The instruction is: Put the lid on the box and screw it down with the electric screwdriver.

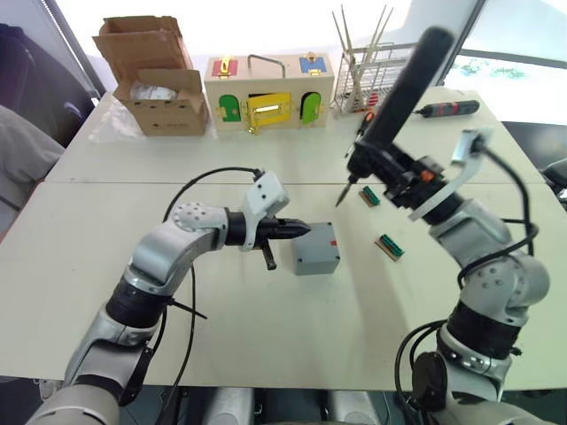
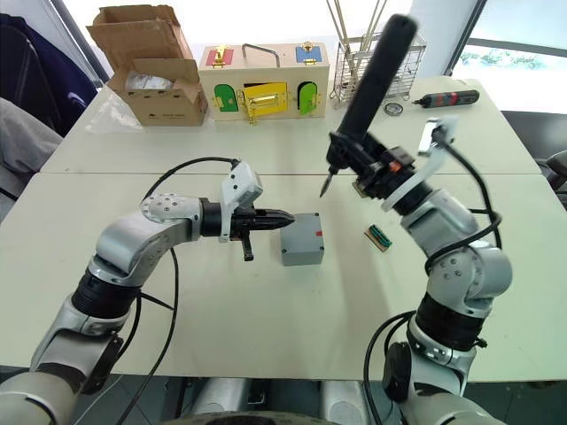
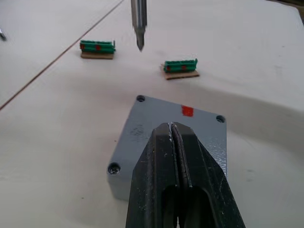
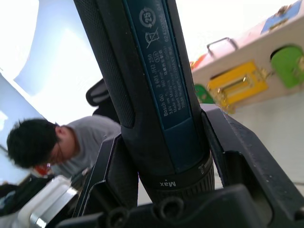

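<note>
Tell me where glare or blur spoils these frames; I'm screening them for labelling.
Left eye view: the window behind the cardboard box is blown out to white. Right wrist view: bright backlight behind the electric screwdriver, and the person is soft. Left wrist view: the left gripper is slightly blurred, the box sharp.

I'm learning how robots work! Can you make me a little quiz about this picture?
1. True or false: the lid is already on the box.
2. Which gripper holds the screwdriver? A) left B) right C) neither
3. Fill in: the left gripper's fingers are ____, their tips over the box.

Key:
1. True; the lid sits on top, with screw holes at its corners.
2. B; the right gripper clamps it, with the bit hanging in the air above the table, beyond the box.
3. Shut.
</note>
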You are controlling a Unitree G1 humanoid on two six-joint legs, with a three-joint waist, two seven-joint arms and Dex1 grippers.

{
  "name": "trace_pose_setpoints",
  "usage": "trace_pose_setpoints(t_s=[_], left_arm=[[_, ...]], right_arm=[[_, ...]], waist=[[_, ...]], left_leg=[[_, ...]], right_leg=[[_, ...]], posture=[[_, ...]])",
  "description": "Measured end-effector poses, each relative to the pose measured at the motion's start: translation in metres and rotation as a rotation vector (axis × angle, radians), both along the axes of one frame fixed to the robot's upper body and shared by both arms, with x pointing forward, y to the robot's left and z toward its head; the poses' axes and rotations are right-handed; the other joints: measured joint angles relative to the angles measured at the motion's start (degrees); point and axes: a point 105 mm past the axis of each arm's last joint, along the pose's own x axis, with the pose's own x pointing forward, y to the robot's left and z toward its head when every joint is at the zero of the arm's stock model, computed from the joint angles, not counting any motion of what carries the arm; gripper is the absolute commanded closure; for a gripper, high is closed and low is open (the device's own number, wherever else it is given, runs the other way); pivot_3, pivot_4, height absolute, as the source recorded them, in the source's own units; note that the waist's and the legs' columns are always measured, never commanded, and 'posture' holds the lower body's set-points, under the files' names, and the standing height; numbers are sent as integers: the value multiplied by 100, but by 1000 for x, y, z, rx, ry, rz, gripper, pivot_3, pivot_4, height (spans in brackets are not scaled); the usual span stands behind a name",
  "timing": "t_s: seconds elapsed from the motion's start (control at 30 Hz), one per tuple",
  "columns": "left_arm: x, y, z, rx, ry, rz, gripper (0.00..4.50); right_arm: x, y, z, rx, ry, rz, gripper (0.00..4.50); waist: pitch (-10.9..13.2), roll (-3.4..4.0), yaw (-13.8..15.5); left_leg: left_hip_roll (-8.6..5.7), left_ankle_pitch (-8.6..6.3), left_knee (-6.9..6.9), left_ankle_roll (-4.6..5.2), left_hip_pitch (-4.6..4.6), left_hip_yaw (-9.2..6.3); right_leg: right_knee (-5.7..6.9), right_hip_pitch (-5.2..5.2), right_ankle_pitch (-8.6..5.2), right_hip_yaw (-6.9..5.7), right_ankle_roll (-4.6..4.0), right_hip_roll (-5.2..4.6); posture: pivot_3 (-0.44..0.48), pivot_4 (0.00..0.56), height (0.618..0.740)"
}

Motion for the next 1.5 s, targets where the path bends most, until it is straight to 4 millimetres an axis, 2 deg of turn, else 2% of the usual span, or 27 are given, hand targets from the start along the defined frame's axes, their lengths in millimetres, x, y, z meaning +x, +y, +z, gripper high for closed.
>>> trace_pose_setpoints(t_s=[0.1,0.23,0.8,1.07,1.5], left_arm=[[1,1,-13,67,-1,-12,4500],[3,-2,-15,64,-22,-17,4500],[4,-2,-15,74,-40,-21,4500],[2,-1,-16,74,-42,-12,4500],[3,-1,-16,77,-49,-9,4500]], right_arm=[[-1,4,-2,-29,-17,7,2741],[-3,5,-7,-67,-37,7,2741],[6,8,-26,-114,-27,-18,2741],[3,10,-28,-159,-73,-14,2741],[5,5,-29,-132,-59,-29,2741]], waist=[[0,0,-10],[0,-1,4],[0,-1,3],[-1,-2,7],[-1,-3,18]], left_leg=[[0,0,-9,0,0,-1],[1,0,-3,0,1,-4],[2,0,-3,1,5,-5],[3,-1,-4,2,14,-7],[3,-1,-5,2,20,-8]], right_leg=[[0,-3,0,0,0,0],[-6,5,0,-2,0,0],[-7,8,0,-2,0,1],[-25,26,0,-3,0,2],[-47,34,0,-3,0,2]], posture=[[0,150,740],[0,150,740],[0,150,740],[0,150,740],[0,150,740]])
